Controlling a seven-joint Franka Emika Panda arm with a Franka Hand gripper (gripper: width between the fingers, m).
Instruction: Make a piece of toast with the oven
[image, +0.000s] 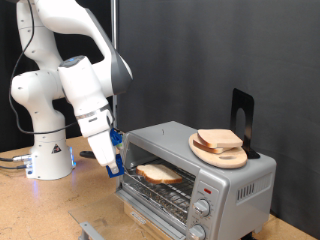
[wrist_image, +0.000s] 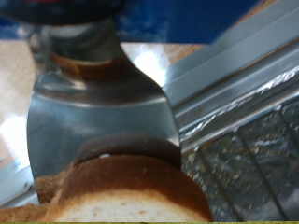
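Observation:
The silver oven (image: 235, 180) stands at the exterior view's right with its door open. A piece of toast (image: 158, 173) lies inside on the wire rack. My gripper (image: 115, 158) hangs at the oven's open mouth, on its left side, shut on the black handle (wrist_image: 86, 65) of a metal spatula (wrist_image: 93, 117). In the wrist view the spatula's blade reaches to the tan crust of the toast (wrist_image: 131, 191), and its front edge is hidden by the slice. The oven's foil-lined tray (wrist_image: 248, 131) runs beside the blade.
A round wooden board (image: 205, 152) with more bread slices (image: 220, 139) rests on top of the oven, and a black stand (image: 241, 115) rises behind it. The oven's knobs (image: 203, 207) face the front right. The arm's white base (image: 45, 150) stands on the wooden table (image: 40, 215).

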